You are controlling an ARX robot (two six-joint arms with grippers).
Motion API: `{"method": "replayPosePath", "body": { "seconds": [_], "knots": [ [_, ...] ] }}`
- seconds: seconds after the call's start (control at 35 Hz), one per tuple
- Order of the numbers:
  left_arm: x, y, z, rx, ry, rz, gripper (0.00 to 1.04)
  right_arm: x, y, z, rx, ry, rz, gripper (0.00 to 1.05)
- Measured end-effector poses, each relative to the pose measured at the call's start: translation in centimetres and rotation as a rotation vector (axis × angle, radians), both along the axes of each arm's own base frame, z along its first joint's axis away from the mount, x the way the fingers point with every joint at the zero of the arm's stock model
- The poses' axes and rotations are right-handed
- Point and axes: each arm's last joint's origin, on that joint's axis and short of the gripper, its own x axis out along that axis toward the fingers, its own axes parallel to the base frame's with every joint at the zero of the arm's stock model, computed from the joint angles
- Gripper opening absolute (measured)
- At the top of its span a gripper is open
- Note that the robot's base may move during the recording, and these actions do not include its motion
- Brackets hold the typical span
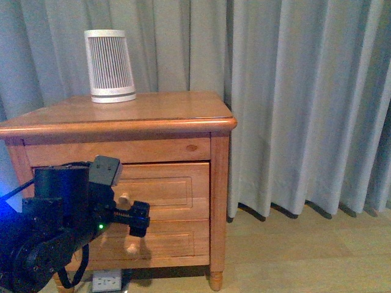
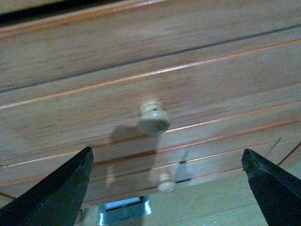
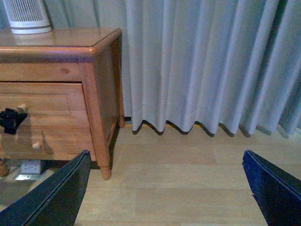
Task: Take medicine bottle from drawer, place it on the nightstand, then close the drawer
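The nightstand (image 1: 153, 113) stands against the curtain, both drawers shut. The upper drawer (image 1: 171, 186) has a round knob (image 1: 124, 198). The medicine bottle is hidden. My left gripper (image 1: 139, 218) is open and empty just in front of the drawer fronts, a little below and right of that knob. In the left wrist view the upper knob (image 2: 154, 117) sits ahead between the spread fingers (image 2: 56, 193), with the lower knob (image 2: 165, 182) beyond. My right gripper (image 3: 164, 157) is open and empty over the floor, right of the nightstand (image 3: 101, 94).
A tall white ribbed device (image 1: 110, 66) stands at the back left of the nightstand top. A power socket block (image 1: 107, 282) lies on the floor under the nightstand. Grey curtains (image 1: 293, 104) hang behind. Wooden floor (image 3: 188, 188) lies to the right.
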Motion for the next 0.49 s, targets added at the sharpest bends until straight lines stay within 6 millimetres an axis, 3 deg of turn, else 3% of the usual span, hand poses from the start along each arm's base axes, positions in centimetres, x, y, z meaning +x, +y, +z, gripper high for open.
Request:
{"method": "replayPosePath", "body": {
  "seconds": [0.26, 0.49],
  "knots": [
    [1.8, 0.0, -1.3, -0.021, 0.035, 0.014, 0.98, 0.0, 0.0, 0.0, 0.000, 0.000, 0.000, 0.98],
    [3.5, -0.3, -1.1, -0.034, 0.019, 0.017, 0.98, 0.0, 0.0, 0.0, 0.000, 0.000, 0.000, 0.98]
  ]
}}
